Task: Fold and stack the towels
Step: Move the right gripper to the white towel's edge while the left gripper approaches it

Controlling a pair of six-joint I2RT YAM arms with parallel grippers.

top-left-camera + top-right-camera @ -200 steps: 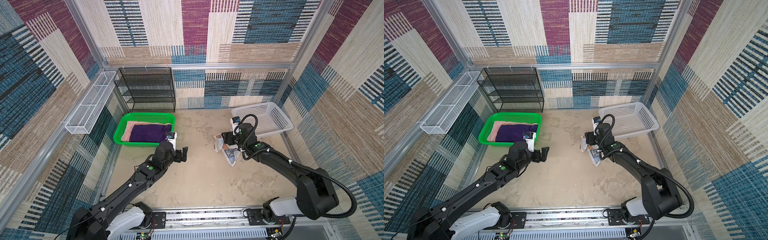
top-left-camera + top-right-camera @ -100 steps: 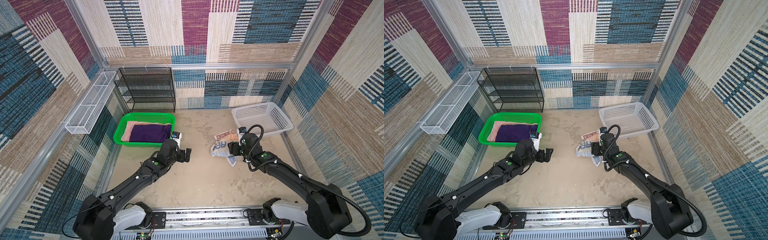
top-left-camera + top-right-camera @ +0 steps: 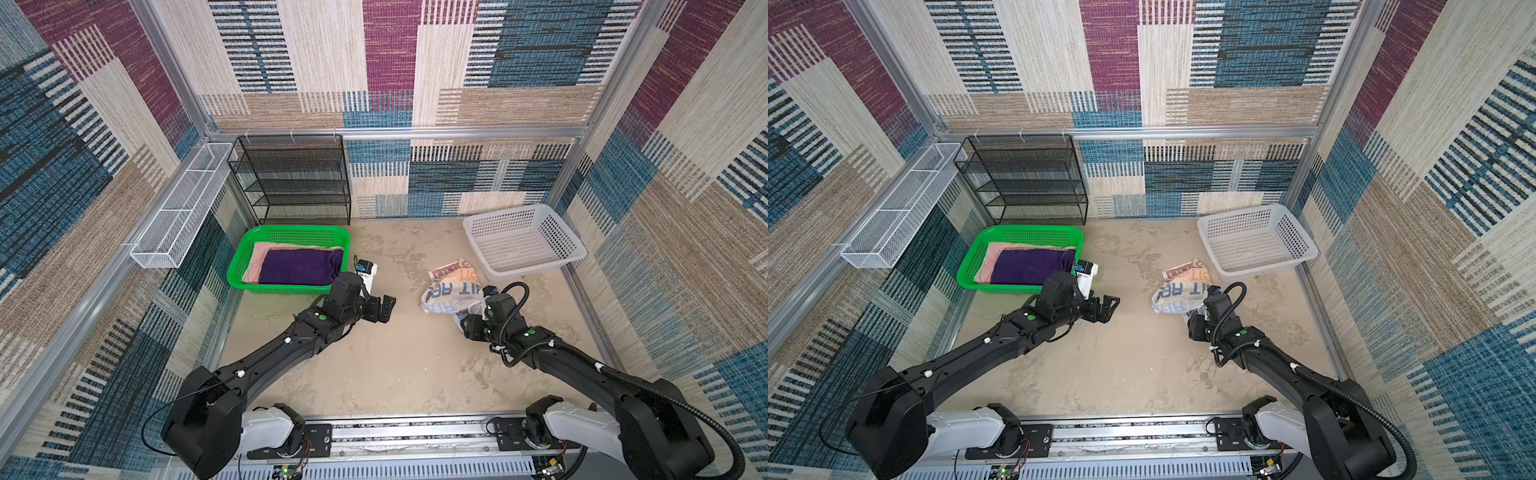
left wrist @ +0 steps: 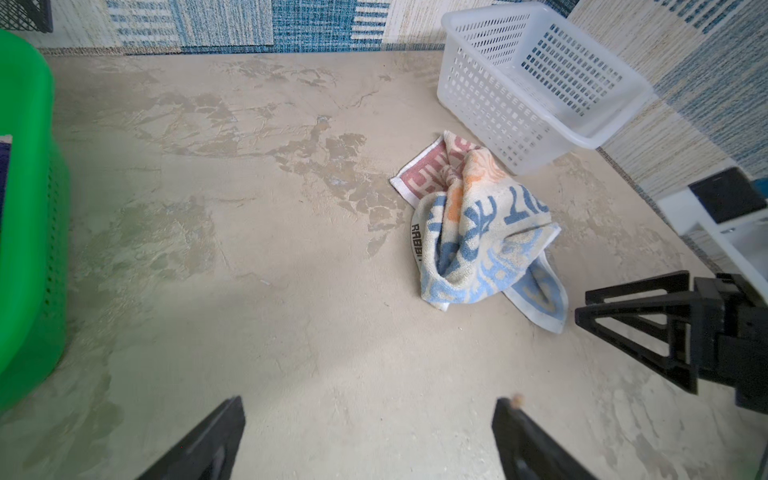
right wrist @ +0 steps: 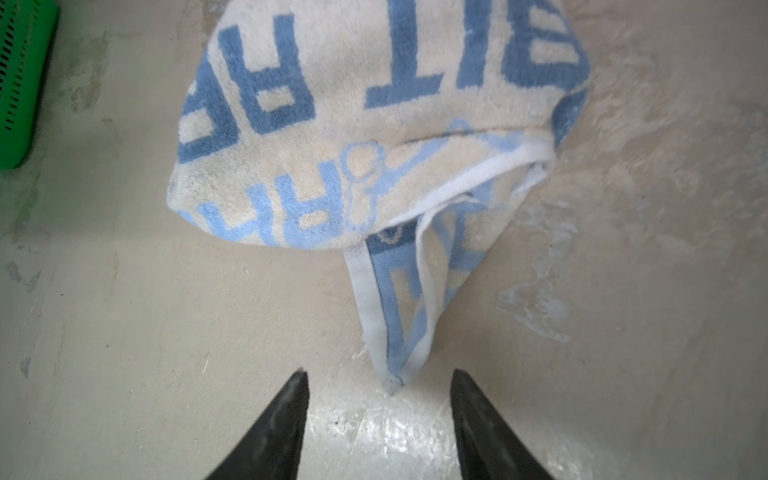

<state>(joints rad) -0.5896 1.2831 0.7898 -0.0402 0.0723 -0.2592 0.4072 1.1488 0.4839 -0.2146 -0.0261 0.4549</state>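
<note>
The lettered cream, orange and blue towel (image 3: 451,291) (image 3: 1181,286) (image 4: 478,224) lies crumpled on the floor in front of the white basket. Its near corner (image 5: 392,374) reaches between the tips of my right gripper (image 5: 379,374) (image 3: 467,326). Those jaws stand apart and are not pinching the cloth. The dark purple towel (image 3: 297,266) (image 3: 1027,266) lies folded on a pink towel (image 3: 259,253) in the green basket (image 3: 291,230). My left gripper (image 3: 384,307) (image 4: 370,405) hovers wide open and empty over bare floor, left of the lettered towel.
An empty white plastic basket (image 3: 523,241) (image 4: 540,75) stands at the back right, close behind the crumpled towel. A black mesh rack (image 3: 291,178) stands against the back wall. A white wire shelf (image 3: 178,208) hangs on the left wall.
The lettered towel has gone from hanging at my right gripper to lying on the floor. The right gripper drew back to the towel's near corner and narrowed. My left gripper moved right.
</note>
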